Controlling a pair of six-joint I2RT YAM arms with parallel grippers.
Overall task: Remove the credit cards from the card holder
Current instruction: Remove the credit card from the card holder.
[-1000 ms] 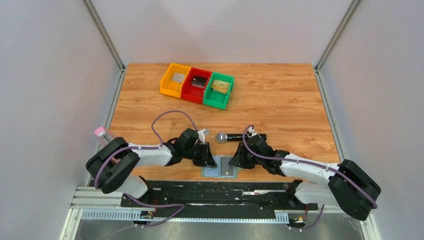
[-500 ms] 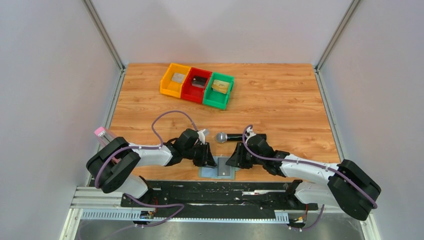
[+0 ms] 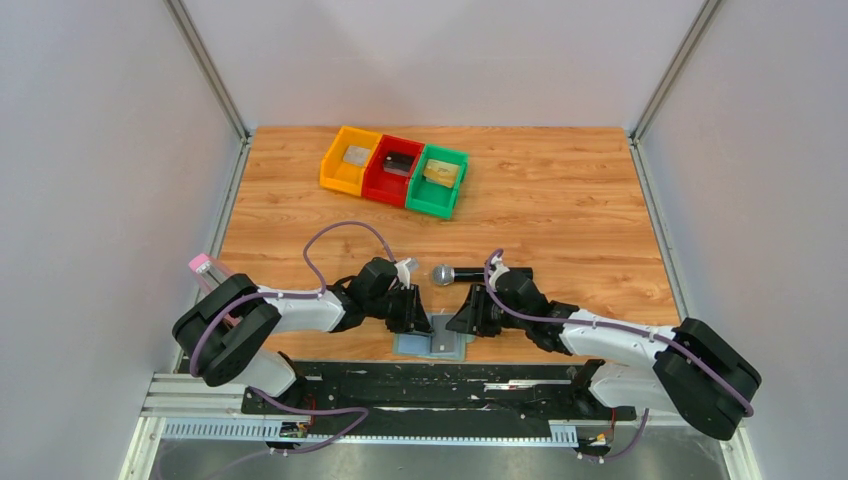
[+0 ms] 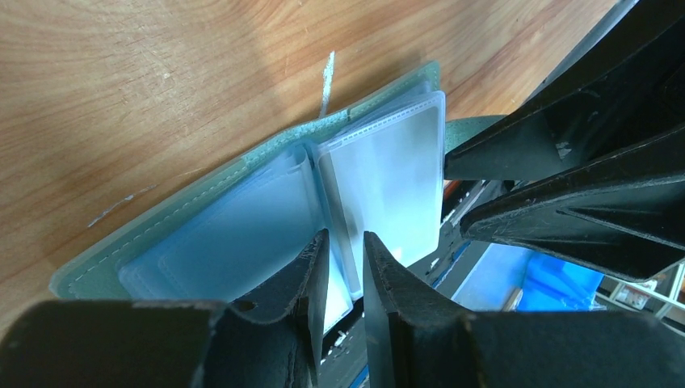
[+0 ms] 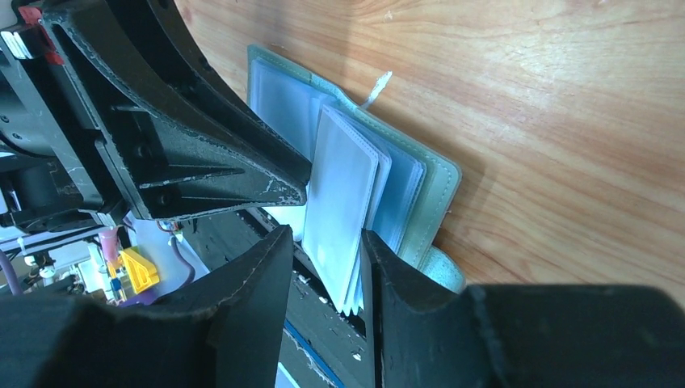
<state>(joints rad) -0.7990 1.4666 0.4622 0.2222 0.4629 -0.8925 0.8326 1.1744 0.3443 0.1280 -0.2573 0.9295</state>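
The card holder [image 3: 432, 346] lies open at the near edge of the bench [image 3: 560, 200], about midway along that edge and between the 2 arms, its pale blue-green cover flat on the wood. The left gripper [image 3: 418, 322] is down over the holder's left half. In its wrist view the 2 fingers [image 4: 311, 275] stand with only a narrow slot between them and a clear sleeve showing in that slot. Whether they are pinching the sleeve or only standing over it, I cannot tell. The right gripper [image 3: 460, 322] is down over the right half. Its own view shows a bundle of clear sleeves [image 5: 343, 194] lifted off the cover and standing on edge. The bundle fills only part of the gap between the 2 fingers [image 5: 266, 275], so the jaws are not clenched on it. A fingertip of the left gripper touches the bundle's left face. Just beyond the 2 grippers a black microphone [image 3: 470, 273] lies on its side, silver head to the left. Towards the far edge, left of centre, 3 bins sit side by side and touching: yellow bin [image 3: 335, 170], red bin [image 3: 378, 185] and green bin [image 3: 425, 200]. A gold-yellow card [image 3: 441, 172] lies in the green one, well apart from the holder.
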